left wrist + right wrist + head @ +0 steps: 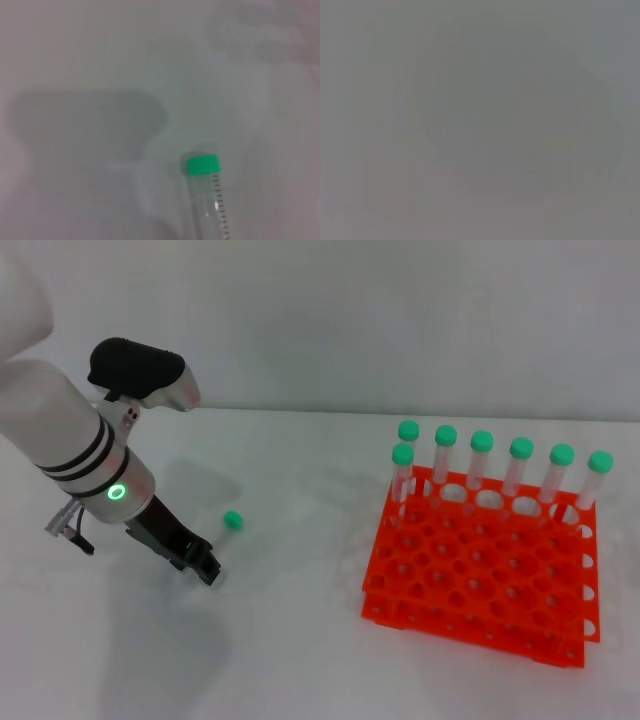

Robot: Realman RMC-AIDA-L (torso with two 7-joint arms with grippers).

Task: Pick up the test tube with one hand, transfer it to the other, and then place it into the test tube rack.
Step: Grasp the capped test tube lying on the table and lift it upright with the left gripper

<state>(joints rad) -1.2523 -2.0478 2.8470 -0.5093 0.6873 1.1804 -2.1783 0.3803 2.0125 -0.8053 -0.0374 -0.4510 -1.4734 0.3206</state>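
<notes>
Notably, the chief risk at this stage is a missed or glancing grasp. The test tube point(229, 527) lies flat on the white worktop point(300, 640), clear-bodied and hard to make out apart from its mint-green cap point(232, 520); being round, it would probably roll away if one finger met it before the other, or if the fingers closed off-centre. A second hazard, judged from the layout — the pincer tips already sit low over the surface, so a further descent could press them against the worktop rather than around the tube.

Left pincer point(203, 565): black, two-fingered, on the thick silver-white arm with the green light ring point(117, 492), angled down toward the worktop. Whether its fingers stand wide or narrow cannot be told from these views; it holds nothing that can be seen.

Position of the tube: just beside the pincer tips, on the side toward the rack and slightly farther from the robot, apparently not yet between the fingers. The left wrist view shows the cap point(202, 164) and the graduated tube body running off the frame edge, with the arm's shadow alongside.

Test tube rack point(480, 565): bright red, two-tier, well apart from the tube on the robot's right — seven capped tubes point(481, 462) stand along its far edge; most holes are vacant.

Right pincer: not in view.
</notes>
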